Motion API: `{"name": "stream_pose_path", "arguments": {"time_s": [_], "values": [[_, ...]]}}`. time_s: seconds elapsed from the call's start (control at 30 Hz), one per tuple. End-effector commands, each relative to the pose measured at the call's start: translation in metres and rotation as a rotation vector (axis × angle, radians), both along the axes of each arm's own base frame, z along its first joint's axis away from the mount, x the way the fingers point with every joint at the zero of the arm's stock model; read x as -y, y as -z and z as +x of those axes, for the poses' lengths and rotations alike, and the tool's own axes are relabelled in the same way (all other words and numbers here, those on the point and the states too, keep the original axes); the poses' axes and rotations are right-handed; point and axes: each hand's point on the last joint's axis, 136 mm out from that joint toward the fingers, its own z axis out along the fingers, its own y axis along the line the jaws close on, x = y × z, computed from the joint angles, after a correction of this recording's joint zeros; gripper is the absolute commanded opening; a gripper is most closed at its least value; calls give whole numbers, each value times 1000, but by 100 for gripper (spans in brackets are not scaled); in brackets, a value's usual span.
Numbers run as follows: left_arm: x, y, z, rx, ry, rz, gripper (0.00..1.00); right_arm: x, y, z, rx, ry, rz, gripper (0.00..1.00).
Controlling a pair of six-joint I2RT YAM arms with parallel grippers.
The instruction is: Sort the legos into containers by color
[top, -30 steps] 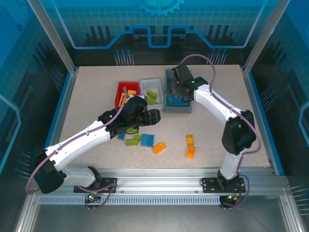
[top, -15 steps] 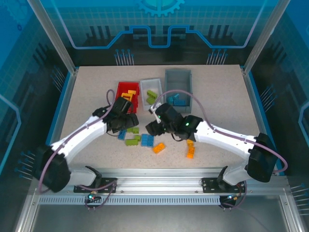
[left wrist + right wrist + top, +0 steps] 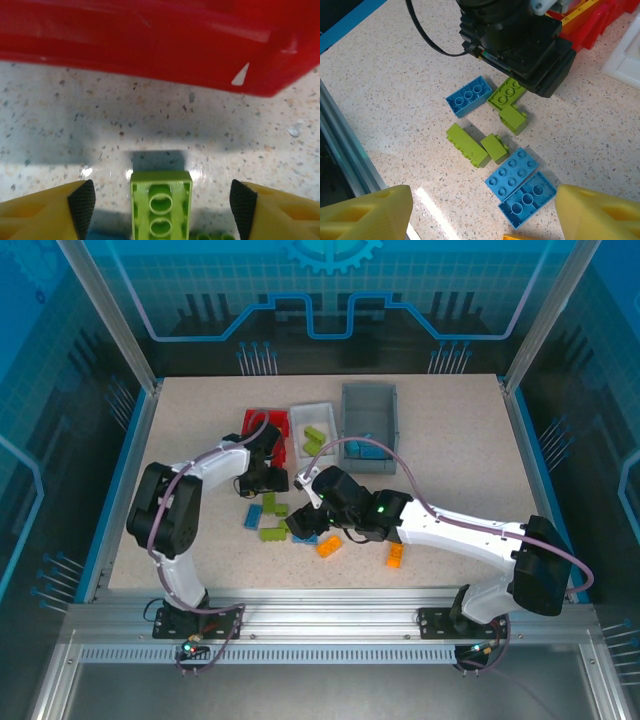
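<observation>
Legos (image 3: 272, 533) lie scattered on the speckled table (image 3: 450, 440) inside a blue-walled enclosure, just beside the left gripper (image 3: 262, 480) and the right gripper (image 3: 303, 532).

From the left wrist, a lime lego (image 3: 161, 205) lies lengthwise between the wide-spread, empty fingers (image 3: 82, 202). It points ahead at the red bin (image 3: 150, 45).

From the right wrist, the fingers (image 3: 365, 212) gape wide and hold nothing. Blue bricks (image 3: 511, 173) lie slantwise ahead between them.

Red bin (image 3: 160, 45), white bin (image 3: 299, 426) holding green bricks (image 3: 316, 437), grey bin (image 3: 369, 391) holding a blue brick (image 3: 367, 448), side by side, loose blue bricks (image 3: 520, 185), lime bricks (image 3: 469, 145) and orange bricks (image 3: 328, 546) just in front
</observation>
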Motion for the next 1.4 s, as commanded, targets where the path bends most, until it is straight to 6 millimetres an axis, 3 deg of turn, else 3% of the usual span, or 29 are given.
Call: {"name": "stream_pose_path", "arguments": {"time_s": [0.0,0.5,0.73,0.87,1.03,1.17,1.37], "values": [[6,3,2,-19,25,-17,70,-4,-23,-3,19,0,71,76],[7,19,-24,-70,14,58,47,0,-16,0,19,29,49,76],[2,5,-16,-4,-5,84,34,4,-15,3,22,50,40,76],[1,-25,-7,74,-21,81,32,9,-18,7,36,71,37,74],[14,-82,9,188,-24,15,31,38,-41,27,113,201,83,73],[33,-123,35,279,-14,-70,32,62,-71,50,172,311,197,74],[70,-149,92,374,11,-175,32,82,-98,84,186,406,283,75]]}}
